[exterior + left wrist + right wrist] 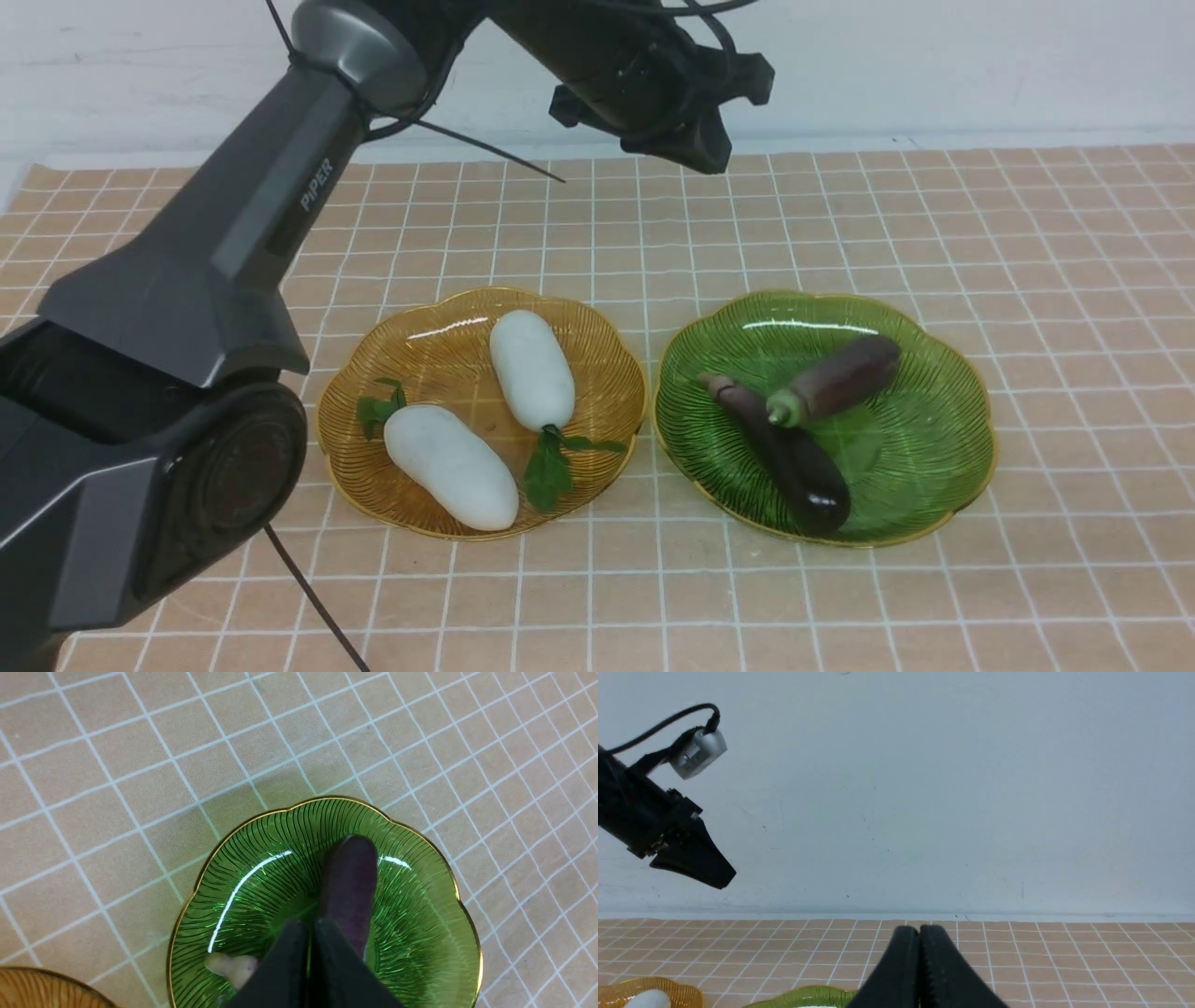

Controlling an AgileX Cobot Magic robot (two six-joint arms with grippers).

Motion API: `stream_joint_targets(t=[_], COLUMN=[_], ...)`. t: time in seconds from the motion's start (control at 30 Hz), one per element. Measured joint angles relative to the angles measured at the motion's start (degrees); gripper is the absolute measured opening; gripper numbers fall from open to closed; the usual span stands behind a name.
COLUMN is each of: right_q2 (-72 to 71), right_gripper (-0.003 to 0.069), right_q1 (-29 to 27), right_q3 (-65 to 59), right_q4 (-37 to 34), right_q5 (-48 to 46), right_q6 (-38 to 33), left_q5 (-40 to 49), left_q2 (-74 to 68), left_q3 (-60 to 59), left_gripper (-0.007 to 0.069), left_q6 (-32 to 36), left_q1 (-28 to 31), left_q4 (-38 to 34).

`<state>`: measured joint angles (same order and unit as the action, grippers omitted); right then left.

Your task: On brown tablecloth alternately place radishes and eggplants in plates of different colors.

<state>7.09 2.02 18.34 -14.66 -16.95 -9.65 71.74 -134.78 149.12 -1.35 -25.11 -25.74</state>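
Two white radishes lie in the amber plate. Two purple eggplants lie crossed in the green plate. Both plates sit on the brown tablecloth. My left gripper hangs high behind the plates, shut and empty. In the left wrist view it is over the green plate, with one eggplant and a pale stem end below. My right gripper is shut and empty; it is out of the front view.
A white wall runs along the table's back edge. The left arm's big dark links fill the front view's left side, with a cable hanging down. In the right wrist view the left gripper is raised, and rims of the amber plate and green plate show.
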Motion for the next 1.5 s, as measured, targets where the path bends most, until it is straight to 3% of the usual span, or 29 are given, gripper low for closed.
stream_joint_targets(t=[0.5,0.77,1.13,1.3,1.37,1.5], right_q2=[0.00,-3.93,-7.63,-7.63,-7.63,-7.63], right_gripper=[-0.0015,-0.0015,-0.0015,-0.0015,-0.0015,-0.0015], right_q1=[0.00,0.00,0.00,0.00,0.00,0.00], right_q3=[-4.04,-12.16,-19.93,-19.93,-19.93,-19.93], right_q4=[0.07,4.85,5.86,5.86,5.86,5.86], right_q5=[-3.46,-3.02,-3.38,-5.04,-5.10,-5.16], right_q6=[0.00,0.00,0.00,0.00,0.00,0.00], left_q5=[0.07,0.06,0.07,-0.11,-0.13,-3.91], left_q2=[0.67,7.50,27.73,49.29,54.39,74.18], left_q3=[-0.06,-5.87,-31.08,-53.88,-59.38,-82.08], left_gripper=[-0.0003,-0.0003,-0.0003,-0.0003,-0.0003,-0.0003], left_q6=[3.37,3.93,5.84,4.92,3.70,1.35], left_q1=[0.06,0.12,0.17,0.17,0.17,0.17], left_q4=[7.70,13.78,15.89,24.05,25.74,27.27])
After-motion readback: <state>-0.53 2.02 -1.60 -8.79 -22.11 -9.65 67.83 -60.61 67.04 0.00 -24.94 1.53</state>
